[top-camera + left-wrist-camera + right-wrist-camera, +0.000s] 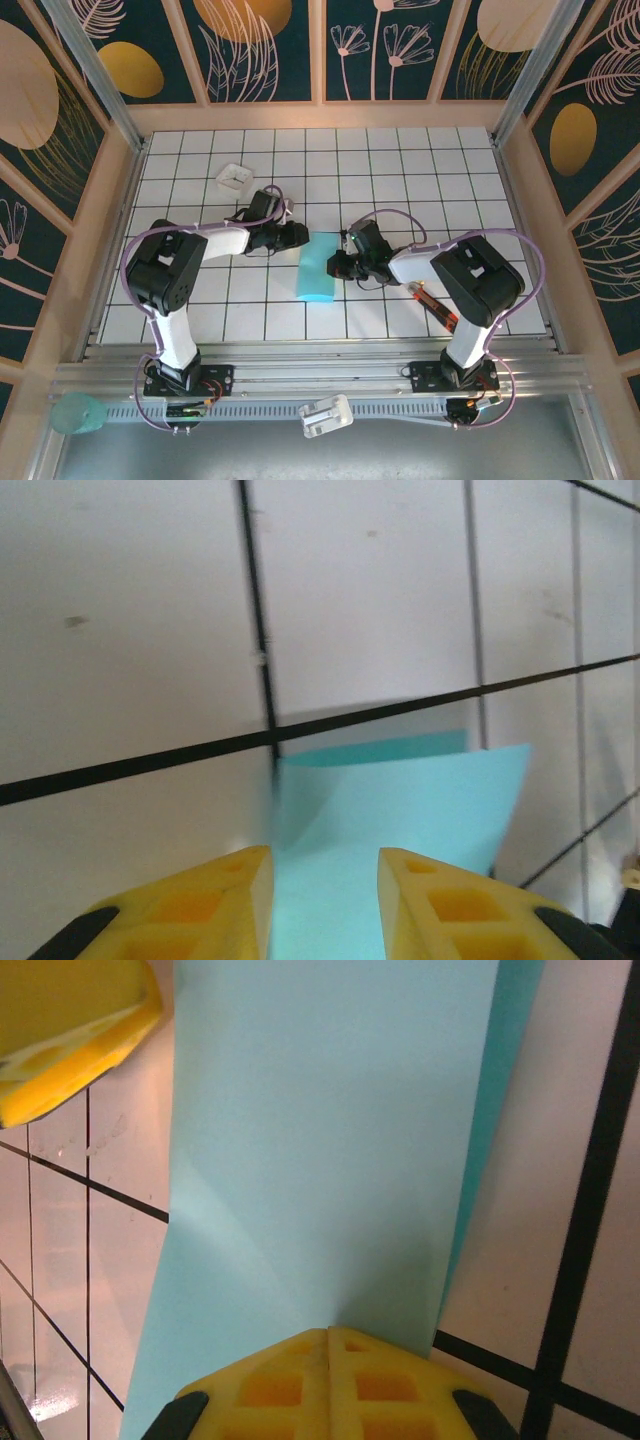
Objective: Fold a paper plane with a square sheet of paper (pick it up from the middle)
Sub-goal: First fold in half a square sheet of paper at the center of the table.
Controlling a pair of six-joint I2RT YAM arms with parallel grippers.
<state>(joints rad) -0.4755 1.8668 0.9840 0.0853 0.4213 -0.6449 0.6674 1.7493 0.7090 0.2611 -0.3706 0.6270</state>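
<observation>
The square sheet of paper [316, 266] is turquoise and lies on the tiled table, folded over into a narrow upright rectangle between the two arms. My left gripper [298, 238] is at its upper left corner. In the left wrist view its yellow fingers [325, 855] stand apart over the paper [400, 800], open and holding nothing. My right gripper [340, 265] is at the middle of the paper's right edge. Its fingers [328, 1332] are shut together, with their tips resting on the flat paper [320, 1140]. A left fingertip [70, 1050] shows at the far corner.
A small white square tray [233, 177] sits behind the left arm. A red-and-black pen-like tool [437, 308] lies by the right arm's base. Wooden walls fence the white grid table [420, 170], which has open tiles at the back and right.
</observation>
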